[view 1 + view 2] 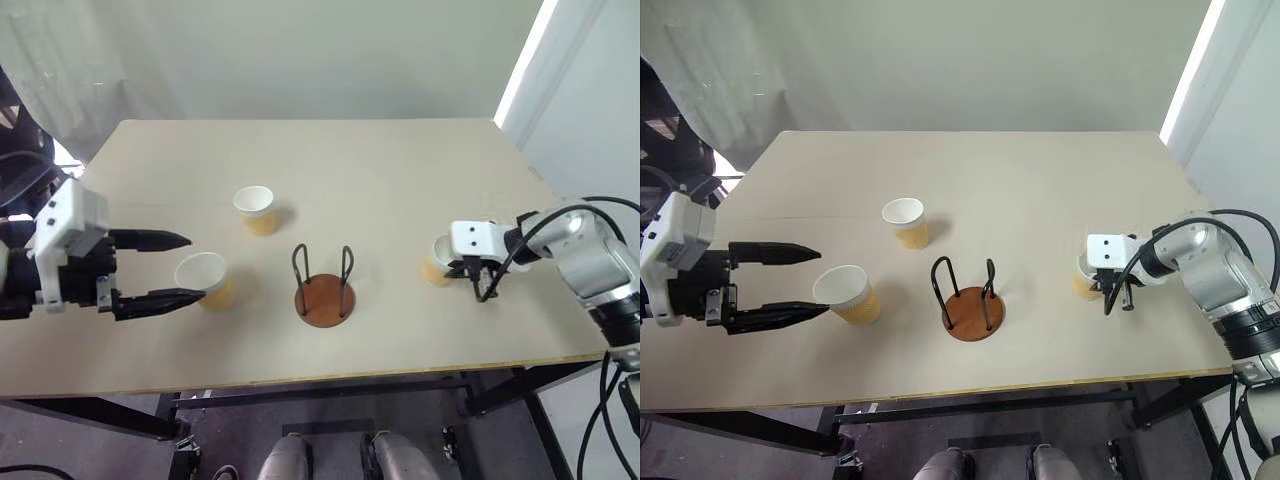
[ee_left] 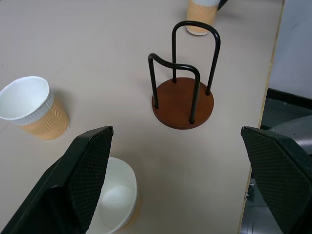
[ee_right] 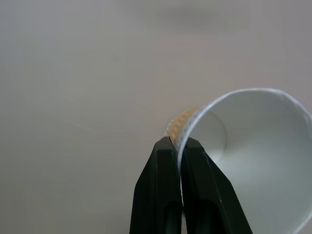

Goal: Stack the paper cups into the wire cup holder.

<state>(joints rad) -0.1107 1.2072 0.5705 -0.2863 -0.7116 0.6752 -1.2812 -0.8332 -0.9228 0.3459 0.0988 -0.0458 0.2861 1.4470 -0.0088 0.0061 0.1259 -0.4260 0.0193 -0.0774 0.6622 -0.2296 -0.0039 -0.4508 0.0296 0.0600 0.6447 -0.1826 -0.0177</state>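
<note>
We see the right claw (image 3: 181, 146) pinching a cup's (image 3: 258, 161) rim; the left claw (image 1: 165, 268) gapes beside another cup (image 1: 205, 280).

Pale beige worktop (image 1: 400, 180), rectangular, matte. Wire cup holder (image 1: 324, 287) stands upright near middle of front half: round reddish-brown base, two dark wire loops. Three paper cups on surface, all mouth up. One cup (image 1: 256, 209) behind holder and to its left, well apart. Second cup (image 1: 207, 280) left of holder, near front edge. Third cup (image 1: 437, 261) right of holder, wall pinched between black fingers (image 3: 165, 195).
</note>
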